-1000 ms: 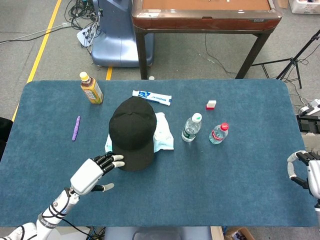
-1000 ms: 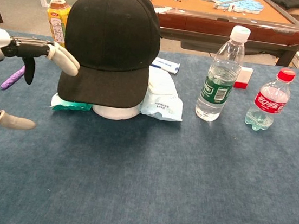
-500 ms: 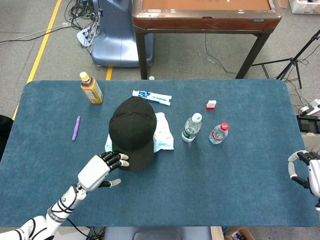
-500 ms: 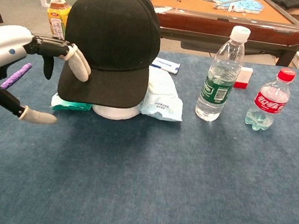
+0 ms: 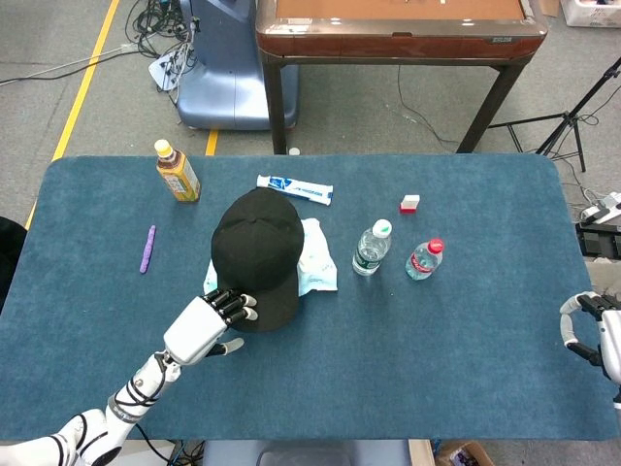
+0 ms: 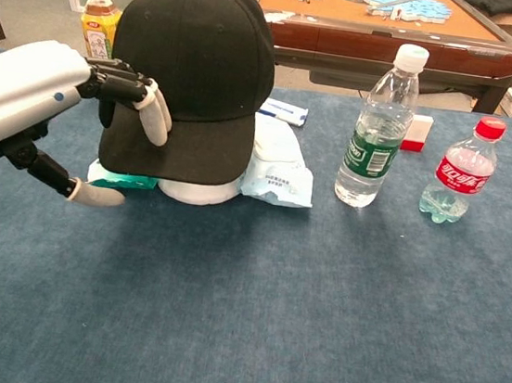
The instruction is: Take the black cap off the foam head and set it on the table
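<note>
The black cap point(image 5: 258, 254) point(image 6: 196, 72) sits on the white foam head point(image 6: 200, 190), whose base shows under the brim. My left hand point(image 5: 206, 325) point(image 6: 51, 110) is at the brim's front left. Its fingers point(image 6: 153, 114) lie over the brim's top and the thumb point(image 6: 97, 194) reaches under the brim's edge, apart from it. The hand holds nothing. My right hand point(image 5: 590, 335) is held above the table's far right edge, fingers curled in, away from everything.
White and teal packets point(image 5: 316, 260) lie under and beside the foam head. Two water bottles point(image 5: 371, 248) point(image 5: 424, 259) stand to the right. A tea bottle point(image 5: 177, 171), purple pen point(image 5: 147, 249), toothpaste tube point(image 5: 294, 188) and small red-white box point(image 5: 409, 203) lie further back.
My left hand has moved right and forward toward the cap; its fingers now lie over the brim and the thumb has come in beneath it. The right hand has stayed still.
</note>
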You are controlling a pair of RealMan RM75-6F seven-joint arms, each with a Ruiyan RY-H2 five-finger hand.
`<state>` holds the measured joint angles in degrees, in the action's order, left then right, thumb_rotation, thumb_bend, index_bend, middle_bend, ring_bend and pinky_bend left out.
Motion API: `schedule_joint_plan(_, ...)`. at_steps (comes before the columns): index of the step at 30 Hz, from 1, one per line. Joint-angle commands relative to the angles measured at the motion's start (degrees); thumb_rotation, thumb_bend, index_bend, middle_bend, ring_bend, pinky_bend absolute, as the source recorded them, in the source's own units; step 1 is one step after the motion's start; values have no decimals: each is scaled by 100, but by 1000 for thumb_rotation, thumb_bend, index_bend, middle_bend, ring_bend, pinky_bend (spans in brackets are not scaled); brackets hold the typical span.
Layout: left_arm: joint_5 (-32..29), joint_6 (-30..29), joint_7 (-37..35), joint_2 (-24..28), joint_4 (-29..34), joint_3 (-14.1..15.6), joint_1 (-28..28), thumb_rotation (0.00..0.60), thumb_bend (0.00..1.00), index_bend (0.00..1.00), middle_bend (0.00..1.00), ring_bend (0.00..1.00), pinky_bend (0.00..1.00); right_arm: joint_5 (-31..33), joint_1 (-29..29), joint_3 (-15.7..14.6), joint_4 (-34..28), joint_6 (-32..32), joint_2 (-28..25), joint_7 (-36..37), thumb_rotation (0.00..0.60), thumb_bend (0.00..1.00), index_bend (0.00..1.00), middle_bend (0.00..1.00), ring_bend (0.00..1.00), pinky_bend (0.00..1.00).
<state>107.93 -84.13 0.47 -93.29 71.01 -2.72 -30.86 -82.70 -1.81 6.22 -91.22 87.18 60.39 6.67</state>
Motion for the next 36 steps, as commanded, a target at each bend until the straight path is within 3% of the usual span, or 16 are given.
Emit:
schedule_joint_plan(1,-34,-2,35,-41,-52,-5,-31,600,55,437,369,295,473,19,7,13,-1,9,0,23,600,487,525,496,436,489)
schedule_joint_plan(18,-176,-154,-243,-306,-624,54,-162,600,55,449,385,307,485,154,122,30,-57,36,-178,173,600,487,525,496,436,489)
schedule_joint_plan(29,110,-973,-467,-724,-1529,129,-153,600,55,491,431,345,520,155,166,34,-73,62,-220,235,600,487,525,496,436,489)
schedule_joint_plan(36,112,-1267,-606,-943,-1996,146,-156,600,55,551,523,420,578,164,165,38,-79,41,-226,224,600,487,525,496,436,489)
